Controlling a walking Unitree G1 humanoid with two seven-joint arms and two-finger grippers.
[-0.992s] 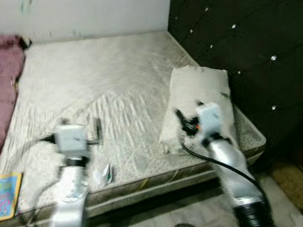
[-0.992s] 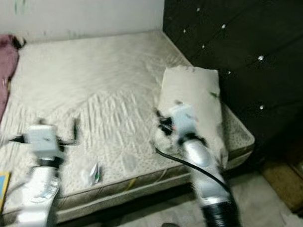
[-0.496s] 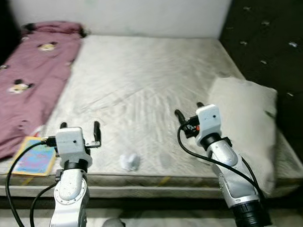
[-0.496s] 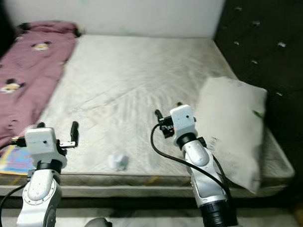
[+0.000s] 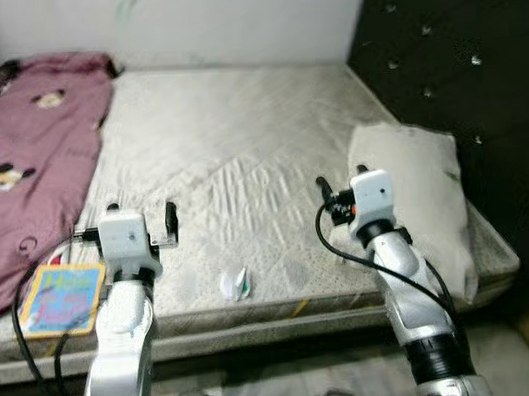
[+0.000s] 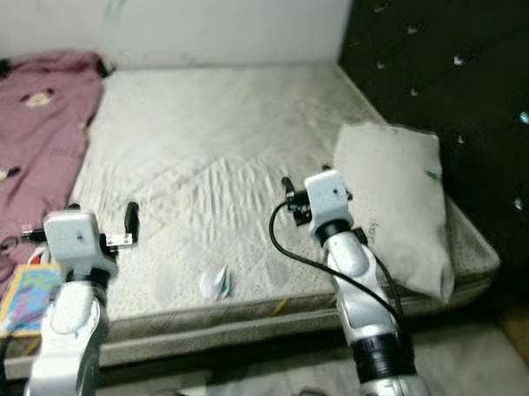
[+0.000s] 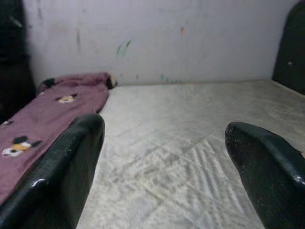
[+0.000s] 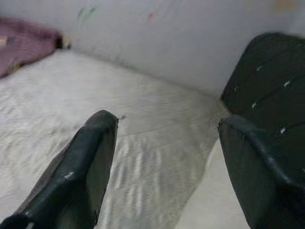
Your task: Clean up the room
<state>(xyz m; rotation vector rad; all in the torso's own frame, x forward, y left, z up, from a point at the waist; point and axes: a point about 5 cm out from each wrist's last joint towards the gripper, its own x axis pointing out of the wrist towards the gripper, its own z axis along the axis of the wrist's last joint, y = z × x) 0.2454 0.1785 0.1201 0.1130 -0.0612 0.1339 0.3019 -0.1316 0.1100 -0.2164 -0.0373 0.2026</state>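
From the left eye I have the mattress (image 5: 245,146) ahead, with a small white wrapper (image 5: 234,284) lying near its front edge, between my two arms. A book (image 5: 61,296) sits at the front left corner beside the pink blanket (image 5: 33,163), and a pillow (image 5: 416,193) lies by the dark headboard (image 5: 451,61). The left gripper (image 5: 141,221) and right gripper (image 5: 342,185) hover above the mattress, both holding nothing.

The right eye shows the wrapper (image 6: 214,283) crumpled; I judge it light, thin and crushable, best pinched across its raised middle.

In the left wrist view the fingers (image 7: 57,176) stand wide apart over bare mattress.

In the right wrist view the fingers (image 8: 76,176) are likewise spread wide, the pillow edge just beside them.
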